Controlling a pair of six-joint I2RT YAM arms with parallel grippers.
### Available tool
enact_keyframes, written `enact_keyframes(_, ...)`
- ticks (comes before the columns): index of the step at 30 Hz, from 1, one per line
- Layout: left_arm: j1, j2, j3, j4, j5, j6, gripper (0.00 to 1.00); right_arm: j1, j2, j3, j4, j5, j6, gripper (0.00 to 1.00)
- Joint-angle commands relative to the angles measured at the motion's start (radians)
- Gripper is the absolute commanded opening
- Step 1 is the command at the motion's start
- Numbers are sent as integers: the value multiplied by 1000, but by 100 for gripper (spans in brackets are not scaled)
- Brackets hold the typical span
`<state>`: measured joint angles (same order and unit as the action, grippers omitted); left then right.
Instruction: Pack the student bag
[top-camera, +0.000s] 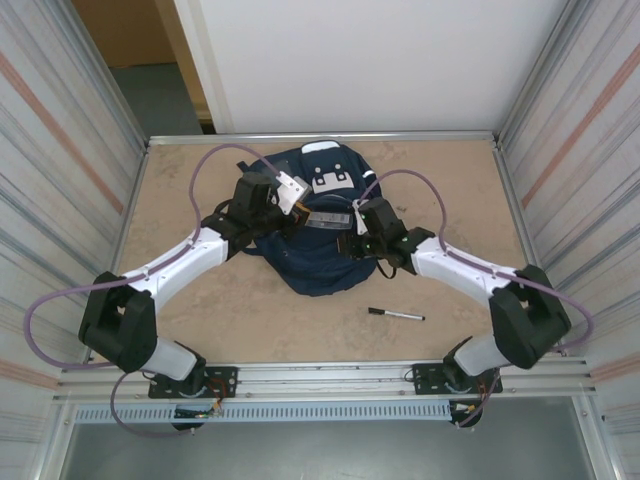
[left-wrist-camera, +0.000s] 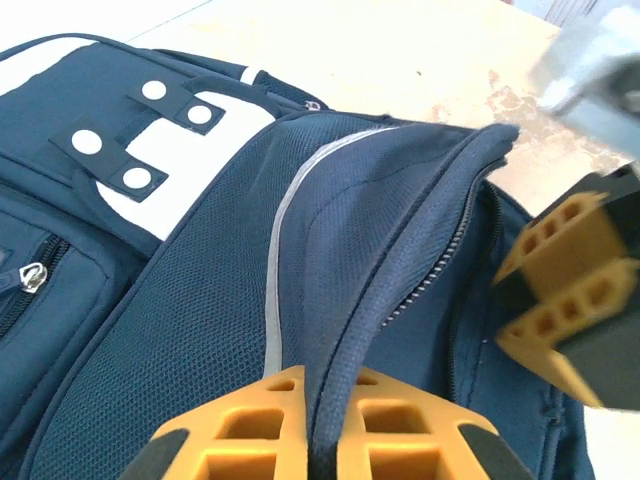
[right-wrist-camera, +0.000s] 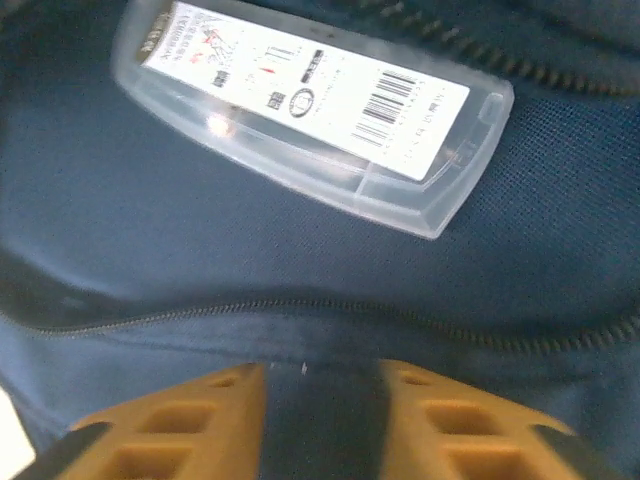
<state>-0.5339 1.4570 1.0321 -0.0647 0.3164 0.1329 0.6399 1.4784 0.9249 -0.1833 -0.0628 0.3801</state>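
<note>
**Currently: left end effector clamped on the bag's rim, right one poised over the open pocket**

You have the student bag (top-camera: 318, 272) lying flat on the counter (top-camera: 250, 315), toward the far middle, between your two arms. Its white patch (left-wrist-camera: 215, 165) with the dark snap tabs faces the far wall.

Your left end effector (left-wrist-camera: 320, 430) is closed tight on a raised fold of the bag's navy fabric, right at the rim of the zipped opening. The fold stands up between the orange fingers (left-wrist-camera: 240, 435), and a thin grey reflective stripe (left-wrist-camera: 285, 230) runs along the mesh panel just beside it.

Your right end effector (right-wrist-camera: 320, 400) sits low at the near edge of that same opening. Its fingers stand a narrow way apart with blue fabric showing in the gap. You cannot tell from these views whether they are gripping that fabric or only hanging above it. The open zip (right-wrist-camera: 300, 305) runs across just beyond the fingertips.

Inside the opening lies a clear plastic case (right-wrist-camera: 310, 110) with a white barcoded label, resting tilted on the bag's blue lining.

A black pen (top-camera: 395, 315) lies on the counter, near the bag's near right edge and apart from it, in front of your right arm.
</note>
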Motion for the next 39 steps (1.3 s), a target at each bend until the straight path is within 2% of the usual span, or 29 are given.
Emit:
enact_keyframes(1,1,-17,31,62,91,-28,0,-8,17,86,17,-23,-83,28)
enact_keyframes(4,3,-10,60,19,98,-27,0,0,43,91,21,10,-121,28)
enact_keyframes(11,2,3,61,72,143,-79,0,-10,138,78,88,69,-183,28)
enact_keyframes(15,3,8,74,66,158,-82,0,-16,170,77,108,117,-207,24)
enact_keyframes(18,2,8,93,26,155,-69,0,-13,184,84,148,143,-220,26)
enact_keyframes(22,7,1,73,54,152,-84,0,-15,202,119,177,221,-224,27)
enact_keyframes(27,12,-14,57,51,156,-94,0,-34,226,133,271,118,-264,31)
enact_keyframes(31,15,-7,40,80,153,-103,0,-36,167,116,294,134,-241,31)
enact_keyframes(36,17,9,55,80,153,-119,0,-48,43,95,129,39,-142,34)
enact_keyframes(39,17,16,78,49,161,-118,0,-51,26,70,52,-32,-147,35)
